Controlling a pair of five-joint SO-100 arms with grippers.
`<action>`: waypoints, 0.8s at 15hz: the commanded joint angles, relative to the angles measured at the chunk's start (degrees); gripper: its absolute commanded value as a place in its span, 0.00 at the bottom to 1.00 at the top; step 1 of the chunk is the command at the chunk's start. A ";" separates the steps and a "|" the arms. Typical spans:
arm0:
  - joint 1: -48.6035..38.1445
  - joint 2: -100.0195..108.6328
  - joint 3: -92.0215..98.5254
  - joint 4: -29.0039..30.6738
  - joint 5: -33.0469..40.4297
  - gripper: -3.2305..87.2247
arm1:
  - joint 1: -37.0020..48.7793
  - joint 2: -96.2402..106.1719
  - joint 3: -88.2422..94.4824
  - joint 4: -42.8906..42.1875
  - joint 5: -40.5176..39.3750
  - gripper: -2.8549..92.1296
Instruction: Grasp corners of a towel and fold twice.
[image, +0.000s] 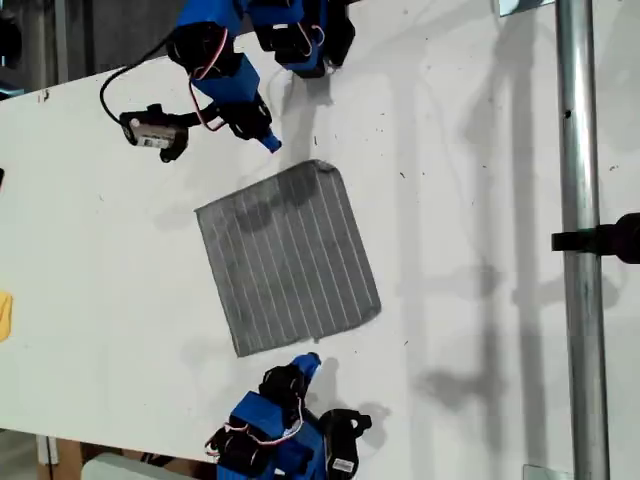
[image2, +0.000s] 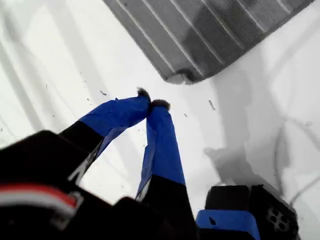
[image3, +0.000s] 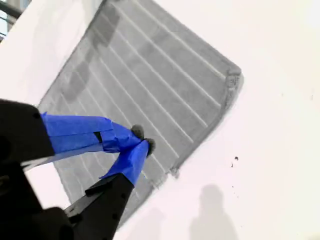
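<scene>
Lying flat on the white table (image: 480, 200) is one grey striped towel (image: 288, 258), between two blue arms, with a metal pole (image: 580, 250) at the exterior view's right. My first gripper (image2: 151, 102) hangs over bare table just short of a curled corner (image2: 179, 76), tips together on nothing. My second gripper (image3: 142, 140) hovers over the towel's edge, tips likewise together; that view also shows a wrinkled corner (image3: 232, 80).

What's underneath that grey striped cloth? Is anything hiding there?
The towel lies flat on the white table, with bare tabletop showing all around it. No bump suggests anything beneath, but the cloth covers that patch, so it can't be seen directly. Nothing rests on top.
</scene>
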 joint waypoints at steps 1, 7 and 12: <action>1.93 -13.62 -18.02 4.92 2.55 0.00 | -2.37 -5.36 -8.09 1.58 -5.54 0.03; 1.14 -21.88 -26.02 8.53 6.86 0.01 | -1.32 -18.81 -8.26 -0.79 -17.49 0.35; 0.97 -22.15 -24.43 8.79 5.71 0.01 | -0.09 -24.61 10.46 -18.90 -23.55 0.40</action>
